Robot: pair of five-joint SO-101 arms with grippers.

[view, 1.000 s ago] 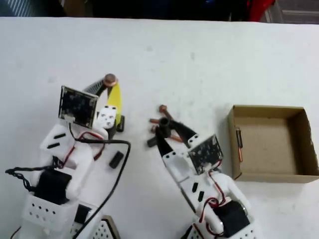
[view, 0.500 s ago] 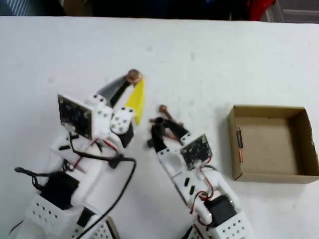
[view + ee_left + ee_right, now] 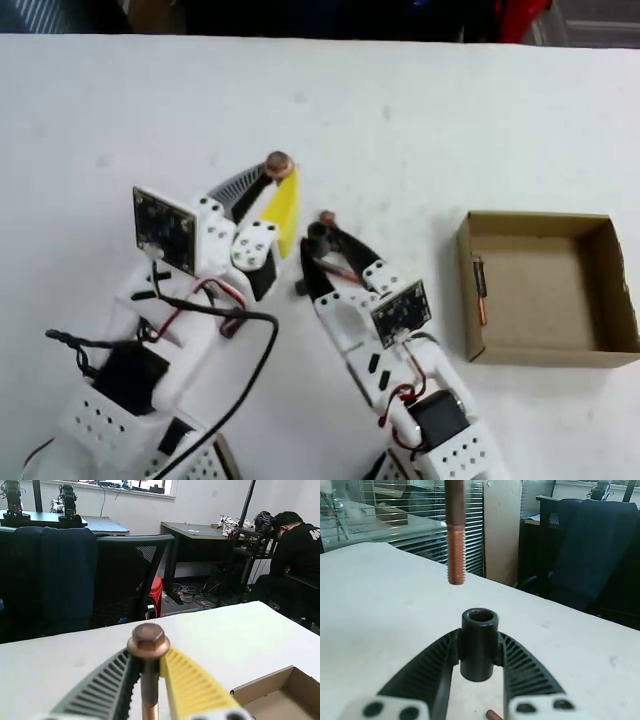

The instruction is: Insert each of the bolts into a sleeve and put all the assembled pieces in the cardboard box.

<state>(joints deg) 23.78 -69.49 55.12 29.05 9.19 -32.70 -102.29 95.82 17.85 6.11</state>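
At mid-tabletop your left gripper point(image 3: 148, 661) pinches a bolt point(image 3: 148, 639) just above the sleeve point(image 3: 479, 645) clamped in your right gripper point(image 3: 479, 639); next, centre and lower it in.

A copper bolt point(image 3: 455, 540) hangs upright above the upright black sleeve point(image 3: 479, 645), and the cardboard box point(image 3: 545, 290) holds perhaps one assembled piece point(image 3: 480, 290).

White table point(image 3: 420, 110) bears cardboard box point(image 3: 560, 356) and, seemingly, loose bolts point(image 3: 327, 219).
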